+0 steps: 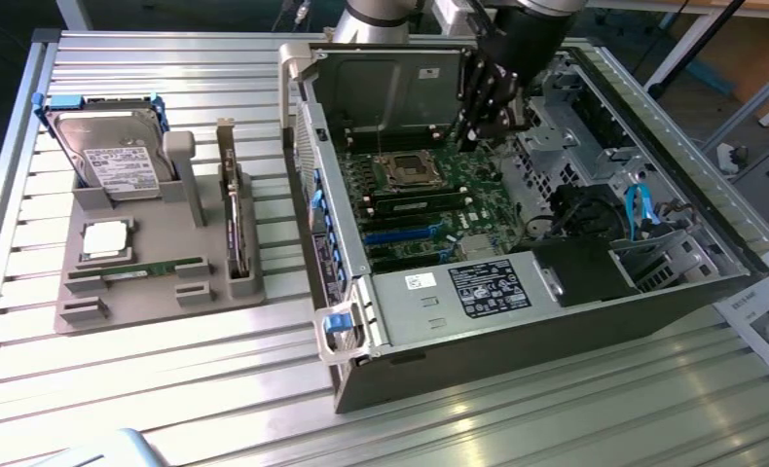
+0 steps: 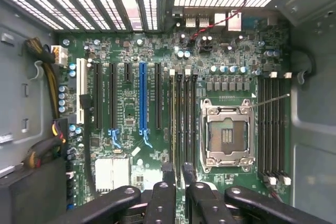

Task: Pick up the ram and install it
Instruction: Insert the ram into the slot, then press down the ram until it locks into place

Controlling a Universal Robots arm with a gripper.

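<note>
The ram (image 1: 138, 269), a thin green stick, stands on its long edge in the grey holder (image 1: 177, 297) on the exterior view's left, far from the arm. My gripper (image 1: 485, 134) hangs inside the open computer case, high above the motherboard (image 1: 423, 229). In the wrist view the gripper (image 2: 178, 171) is over the end of the four black memory slots (image 2: 185, 119). Its fingertips (image 2: 168, 174) stand a narrow gap apart and I see nothing between them. A thin green edge (image 2: 173, 119) runs along the outermost slot.
The holder also carries a hard drive (image 1: 112, 156), a square silver chip (image 1: 105, 238) and a dark card on edge (image 1: 233, 224). An open CPU socket (image 2: 227, 135) lies beside the slots. Case walls (image 1: 310, 146), drive cages and cables (image 1: 638, 209) surround the gripper.
</note>
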